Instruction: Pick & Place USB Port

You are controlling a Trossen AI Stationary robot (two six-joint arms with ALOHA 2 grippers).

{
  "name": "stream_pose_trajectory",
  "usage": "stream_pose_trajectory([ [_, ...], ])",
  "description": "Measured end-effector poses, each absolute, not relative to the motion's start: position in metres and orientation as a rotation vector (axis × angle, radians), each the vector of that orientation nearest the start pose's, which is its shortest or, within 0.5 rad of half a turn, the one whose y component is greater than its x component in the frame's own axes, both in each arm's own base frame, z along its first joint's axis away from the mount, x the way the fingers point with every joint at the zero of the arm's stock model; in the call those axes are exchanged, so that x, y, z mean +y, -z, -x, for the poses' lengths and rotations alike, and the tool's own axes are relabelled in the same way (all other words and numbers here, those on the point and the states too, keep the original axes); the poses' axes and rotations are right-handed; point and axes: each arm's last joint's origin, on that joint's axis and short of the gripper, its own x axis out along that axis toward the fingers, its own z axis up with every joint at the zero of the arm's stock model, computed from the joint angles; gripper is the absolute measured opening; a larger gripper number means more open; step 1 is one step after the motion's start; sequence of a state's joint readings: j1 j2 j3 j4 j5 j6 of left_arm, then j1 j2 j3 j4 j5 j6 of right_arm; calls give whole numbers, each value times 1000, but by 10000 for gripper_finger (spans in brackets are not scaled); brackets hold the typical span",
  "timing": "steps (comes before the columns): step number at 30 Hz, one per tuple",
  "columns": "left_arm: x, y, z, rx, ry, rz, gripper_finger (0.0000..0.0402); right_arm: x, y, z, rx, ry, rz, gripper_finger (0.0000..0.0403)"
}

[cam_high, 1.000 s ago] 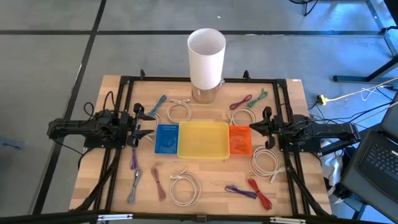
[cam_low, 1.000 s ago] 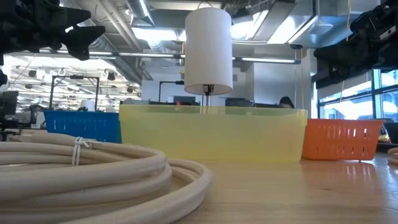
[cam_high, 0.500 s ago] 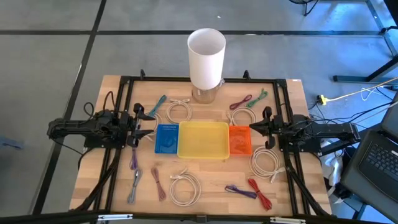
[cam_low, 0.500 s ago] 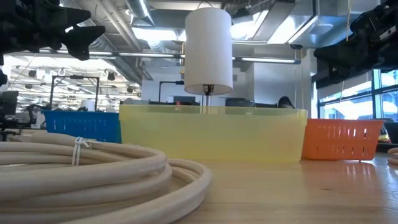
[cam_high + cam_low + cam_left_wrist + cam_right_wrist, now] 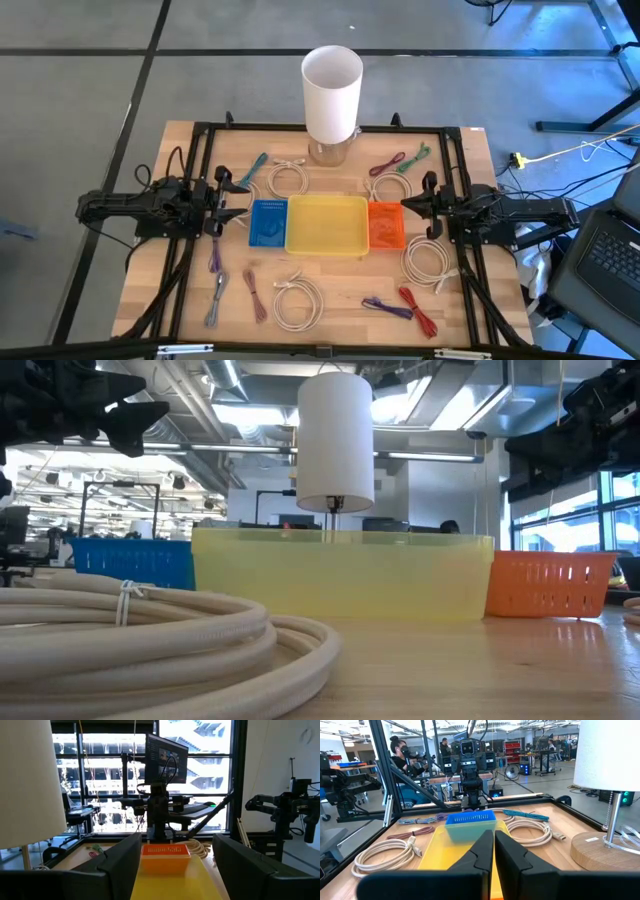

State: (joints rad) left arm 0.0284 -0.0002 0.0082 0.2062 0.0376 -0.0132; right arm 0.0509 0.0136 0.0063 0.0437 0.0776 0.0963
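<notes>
Three bins sit in a row mid-table: a blue basket [image 5: 268, 222], a yellow tray [image 5: 327, 224] and an orange basket [image 5: 386, 225]. White coiled cables lie at the far side [image 5: 288, 178] [image 5: 388, 186] and the near side [image 5: 298, 303] [image 5: 430, 262]. Short coloured cables are scattered around them, such as teal [image 5: 252, 168], green [image 5: 418, 153], purple [image 5: 214, 258] and red [image 5: 418, 310]. My left gripper [image 5: 238, 200] [image 5: 175, 870] hovers open just left of the blue basket. My right gripper [image 5: 408, 205] [image 5: 493, 855] hovers shut just right of the orange basket. Neither holds anything.
A white-shaded lamp [image 5: 332, 95] on a wooden base stands at the far edge, behind the yellow tray. Black frame rails [image 5: 196, 170] run along the table's left and right sides. A white cable coil [image 5: 150, 630] fills the low view's foreground. People sit in the room beyond [image 5: 402, 752].
</notes>
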Motion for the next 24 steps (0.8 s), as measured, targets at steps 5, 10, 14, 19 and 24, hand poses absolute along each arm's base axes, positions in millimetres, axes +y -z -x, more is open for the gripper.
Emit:
stream_pose_trajectory([
  [5,2,-186,-95,-214,11,6,240,3,-169,-98,-37,24,-99,21],
  [10,2,-186,-95,-214,11,6,239,3,-169,-98,-37,24,-99,21],
  [14,2,-186,-95,-215,11,6,239,3,-169,-98,-37,25,-79,21],
  [19,2,-186,-95,-215,11,6,240,3,-169,-98,-35,30,155,21],
  [24,2,-186,-95,-215,11,6,240,3,-169,-98,-36,31,214,21],
])
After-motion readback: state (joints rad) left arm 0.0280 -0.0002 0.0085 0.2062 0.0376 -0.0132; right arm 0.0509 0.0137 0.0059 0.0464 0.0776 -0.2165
